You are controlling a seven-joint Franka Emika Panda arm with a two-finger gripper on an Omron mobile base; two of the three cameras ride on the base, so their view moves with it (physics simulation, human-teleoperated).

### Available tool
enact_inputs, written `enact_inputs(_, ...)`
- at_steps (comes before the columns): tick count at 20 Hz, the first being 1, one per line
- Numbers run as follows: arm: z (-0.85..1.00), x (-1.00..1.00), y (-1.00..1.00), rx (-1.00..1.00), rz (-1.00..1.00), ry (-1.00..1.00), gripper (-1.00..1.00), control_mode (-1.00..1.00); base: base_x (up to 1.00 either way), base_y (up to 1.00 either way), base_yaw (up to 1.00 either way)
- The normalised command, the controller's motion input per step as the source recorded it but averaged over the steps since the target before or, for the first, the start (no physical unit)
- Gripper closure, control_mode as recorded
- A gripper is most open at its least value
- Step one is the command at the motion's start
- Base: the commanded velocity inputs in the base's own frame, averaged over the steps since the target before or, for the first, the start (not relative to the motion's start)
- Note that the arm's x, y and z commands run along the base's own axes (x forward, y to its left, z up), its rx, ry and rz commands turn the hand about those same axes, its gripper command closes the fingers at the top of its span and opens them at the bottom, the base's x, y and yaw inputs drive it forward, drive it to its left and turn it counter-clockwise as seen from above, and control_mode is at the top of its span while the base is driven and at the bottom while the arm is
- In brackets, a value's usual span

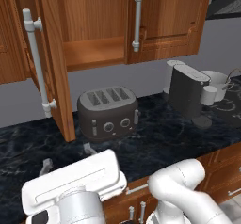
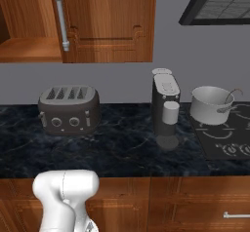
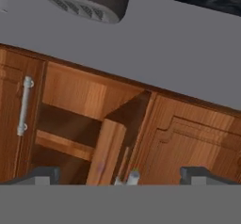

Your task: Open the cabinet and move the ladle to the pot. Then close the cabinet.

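Both base views look down from behind the arm, sharing the toaster (image 1: 108, 112); the rolled hand view faces the cabinet (image 3: 84, 124) closely.

Rendered throughout, evenly and softly lit, with no single lamp evident. Moderately bright across both base views; faint pale sheen on the dark marbled counter (image 1: 164, 138) at centre. Soft shadow inside the open cabinet (image 1: 94, 30) at upper left of the left base view, darker in the recess at centre of the hand view. Slightly soft, low resolution, jagged edges; no glare, no edge distortion.
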Motion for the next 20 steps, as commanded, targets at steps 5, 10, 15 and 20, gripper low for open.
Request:
enact_inputs(5, -0.24, 0.50, 0.99, 0.00, 0.00, -0.09, -1.00, -1.00, 0.00, 0.00, 0.00)
enact_inputs(10, -0.10, 0.52, 0.88, 0.00, 0.00, -0.06, -1.00, -1.00, 0.00, 0.00, 0.00)
enact_inputs(15, 0.00, 0.45, 0.54, 0.00, -0.05, -0.05, -1.00, -1.00, 0.00, 0.00, 0.00)
enact_inputs(20, 0.02, 0.56, 0.08, 0.00, -0.14, 0.00, -1.00, -1.00, 0.00, 0.00, 0.00)
